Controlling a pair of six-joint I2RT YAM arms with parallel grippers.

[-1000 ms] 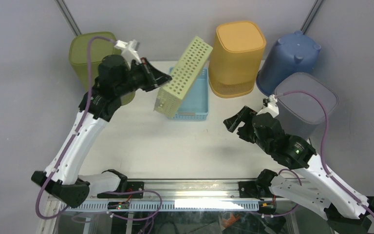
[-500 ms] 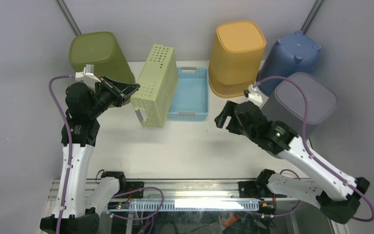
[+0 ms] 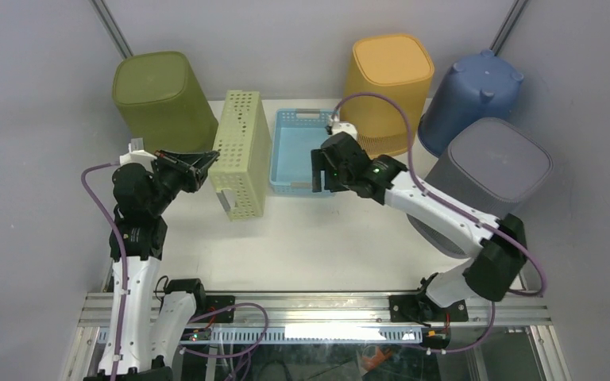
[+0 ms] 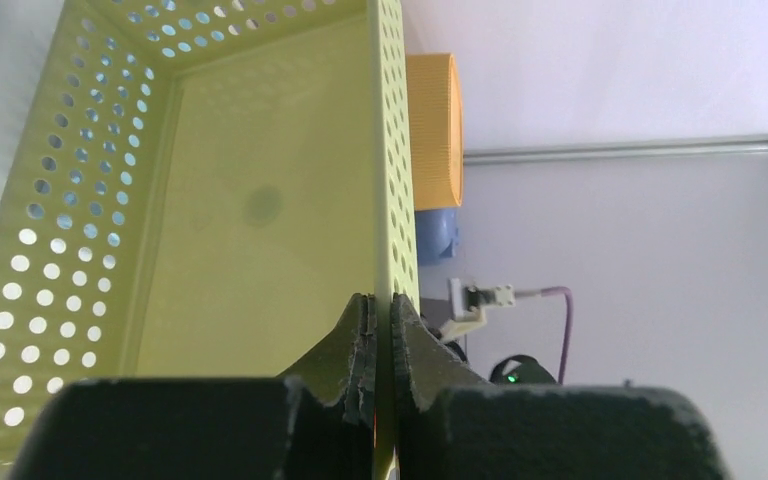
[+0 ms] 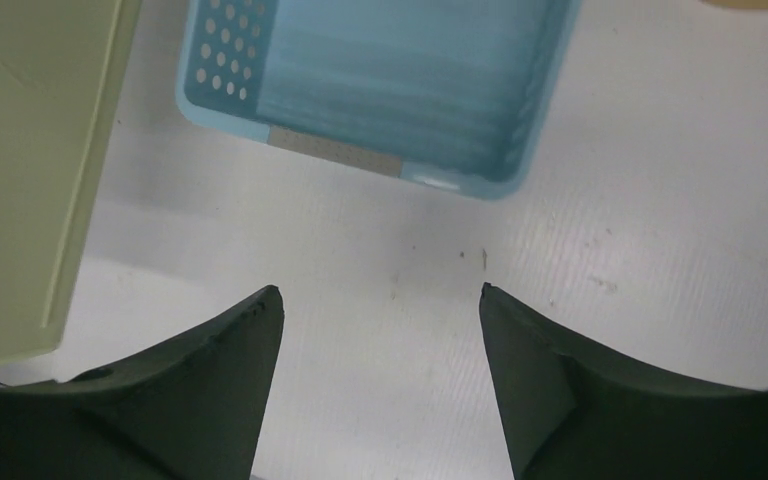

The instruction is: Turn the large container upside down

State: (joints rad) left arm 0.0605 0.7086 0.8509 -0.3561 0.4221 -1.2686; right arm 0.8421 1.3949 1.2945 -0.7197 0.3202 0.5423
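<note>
The large container is a pale green perforated basket (image 3: 238, 155). It is held in the air on its long side left of the small blue basket (image 3: 304, 151), with its opening turned left. My left gripper (image 3: 198, 163) is shut on the basket's wall. In the left wrist view the fingers (image 4: 360, 330) pinch that thin wall (image 4: 387, 150), and the basket's inside (image 4: 250, 200) fills the left half of the frame. My right gripper (image 3: 318, 171) hangs open over the near end of the blue basket. In the right wrist view the right gripper (image 5: 380, 300) is empty above bare table, with the blue basket (image 5: 380, 90) ahead and the green basket (image 5: 30, 170) to the left.
Four bins stand upside down along the back and right: olive (image 3: 159, 91), orange (image 3: 387, 91), dark blue (image 3: 472, 95) and grey (image 3: 488, 171). The metal rail (image 3: 310, 305) with the arm bases runs along the near edge.
The left arm swung the green basket left and down, from tilted over the blue basket to hanging in the air on its side. The right arm reached from the front right to the blue basket.
</note>
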